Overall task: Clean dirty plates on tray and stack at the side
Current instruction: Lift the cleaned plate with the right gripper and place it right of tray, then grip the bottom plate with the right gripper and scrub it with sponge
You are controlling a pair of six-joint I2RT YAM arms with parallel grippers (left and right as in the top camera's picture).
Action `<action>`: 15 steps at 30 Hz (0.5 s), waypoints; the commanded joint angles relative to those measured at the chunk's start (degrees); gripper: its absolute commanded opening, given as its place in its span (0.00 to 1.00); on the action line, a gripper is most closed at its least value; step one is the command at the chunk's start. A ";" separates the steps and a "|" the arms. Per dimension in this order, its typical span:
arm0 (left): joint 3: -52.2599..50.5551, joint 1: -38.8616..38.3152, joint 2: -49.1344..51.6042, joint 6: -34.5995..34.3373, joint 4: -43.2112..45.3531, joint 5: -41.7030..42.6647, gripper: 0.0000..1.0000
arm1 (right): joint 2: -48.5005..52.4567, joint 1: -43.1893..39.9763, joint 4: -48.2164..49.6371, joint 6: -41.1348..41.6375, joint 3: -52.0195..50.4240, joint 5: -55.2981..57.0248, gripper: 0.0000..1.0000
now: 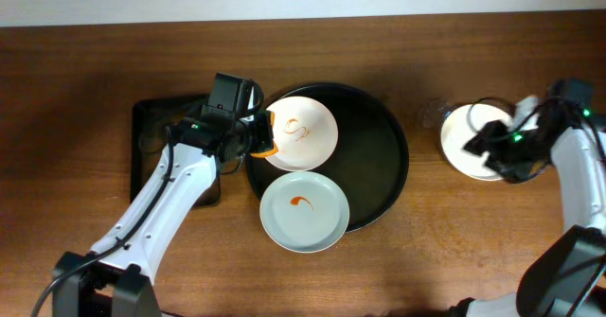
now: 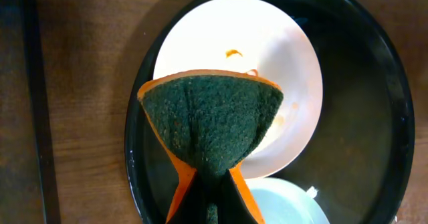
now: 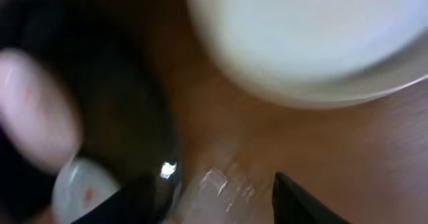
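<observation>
Right now my left end effector (image 1: 252,135) is clenched on the sponge (image 2: 212,124), which is pinched into a wedge with its broad green scouring edge fanning out ahead of me. The upper dirty plate (image 2: 267,57) lies directly ahead, at the left side of the round black tray (image 2: 396,117). In my wrist view the sponge covers the plate's near rim, and the orange smear (image 2: 233,53) sits further out, past the sponge's leading edge. So I judge the scrub must push forward across the plate (being round, it offers no long axis to line up with); whether the sponge already touches it I cannot tell. The second dirty plate (image 1: 304,211) lies just beside it, overlapping the tray's rim onto the wooden surface (image 1: 454,251). My left arm is plainly the nearer. My right end effector (image 3: 221,200) is released and empty, well apart, by the side plate (image 1: 466,137), with bare wood around it.
</observation>
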 commanded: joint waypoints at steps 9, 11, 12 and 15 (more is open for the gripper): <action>0.17 0.20 -1.68 0.15 0.09 -0.44 0.01 | -1.51 33.29 -1.22 7.23 -15.13 -15.43 0.54; 0.17 0.20 -1.68 0.15 0.09 -0.44 0.01 | -1.51 38.53 5.75 14.05 -19.47 -16.11 0.54; 0.17 0.20 -1.68 0.15 0.09 -0.44 0.01 | -1.51 40.76 8.68 16.90 -20.70 -16.46 0.54; 0.17 0.20 -1.68 0.15 0.09 -0.42 0.01 | -1.51 46.93 16.81 26.05 -23.41 -14.73 0.54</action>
